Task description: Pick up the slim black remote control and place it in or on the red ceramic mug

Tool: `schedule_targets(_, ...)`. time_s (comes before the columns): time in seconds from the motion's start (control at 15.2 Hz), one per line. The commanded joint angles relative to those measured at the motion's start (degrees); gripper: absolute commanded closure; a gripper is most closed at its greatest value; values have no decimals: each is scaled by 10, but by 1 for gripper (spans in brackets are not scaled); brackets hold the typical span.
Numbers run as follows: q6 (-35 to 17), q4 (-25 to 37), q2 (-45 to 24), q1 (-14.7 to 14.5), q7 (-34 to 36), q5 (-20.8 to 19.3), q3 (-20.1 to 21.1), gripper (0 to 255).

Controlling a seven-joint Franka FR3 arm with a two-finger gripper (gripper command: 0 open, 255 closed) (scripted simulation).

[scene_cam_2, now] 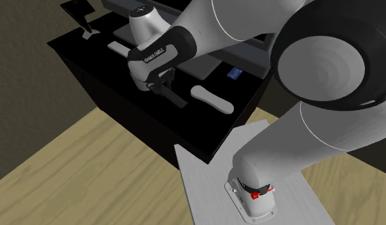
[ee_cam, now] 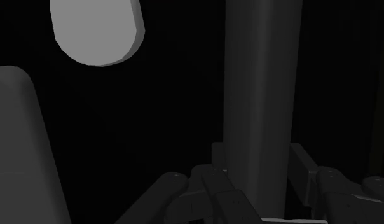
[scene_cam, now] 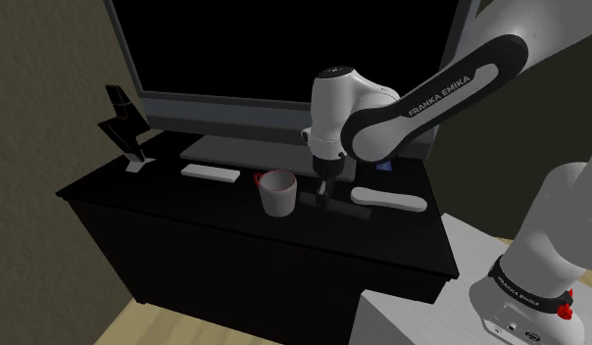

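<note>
On the black worktop (scene_cam: pixel 186 196) lies a flat white slab (scene_cam: pixel 210 173), then a smooth, rounded white mug (scene_cam: pixel 277 194) with a red handle. Just beside it the jaws clasp the slim, dark, straight-edged remote (ee_cam: pixel 257 95). A round-ended white bar (scene_cam: pixel 387 200) follows.

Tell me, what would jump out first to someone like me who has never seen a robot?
The big white arm sweeps in from the shoulder view's right, its black end effector down on the black cabinet and clasping a dark slim remote. Right beside it stands a white mug with a red handle, and behind them looms a huge black screen.
</note>
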State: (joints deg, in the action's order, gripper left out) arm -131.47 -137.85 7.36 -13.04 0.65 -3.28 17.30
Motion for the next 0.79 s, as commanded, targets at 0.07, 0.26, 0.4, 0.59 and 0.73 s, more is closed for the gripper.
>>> schedule_targets(0.07, 24, 10, 15, -1, -6, 7, -1, 255)
schedule_targets(0.26, 48, 21, 28, -2, -12, 12, -3, 255)
schedule_targets(0.4, 65, 30, 36, -2, -15, 15, -4, 255)
schedule_targets(0.59, 89, 44, 47, -3, -19, 19, -6, 255)
schedule_targets(0.73, 105, 53, 54, -3, -22, 21, -7, 255)
